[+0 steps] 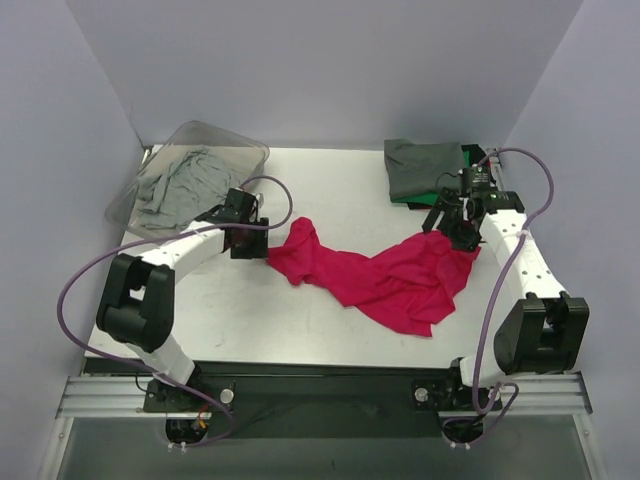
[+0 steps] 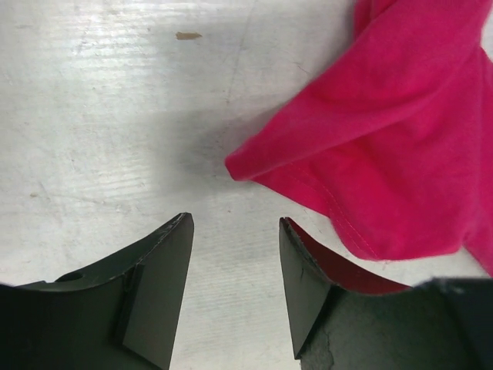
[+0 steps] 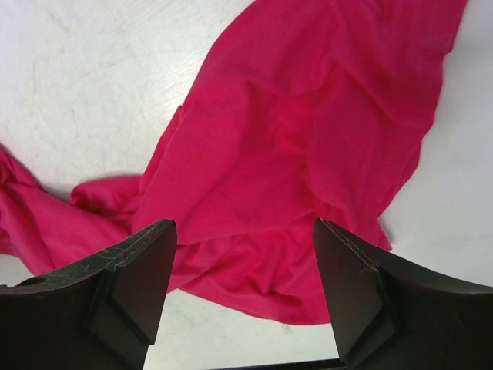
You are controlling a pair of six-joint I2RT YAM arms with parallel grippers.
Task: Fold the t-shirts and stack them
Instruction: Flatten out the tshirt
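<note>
Left gripper and right gripper gape empty at the magenta t-shirt, plastic bin nearby.

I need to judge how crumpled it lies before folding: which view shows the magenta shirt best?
The top external view: it alone shows the whole magenta shirt, crumpled across the table. The left wrist view catches only one corner; the right wrist view fills with wrinkled cloth, its outline cut off.
</note>
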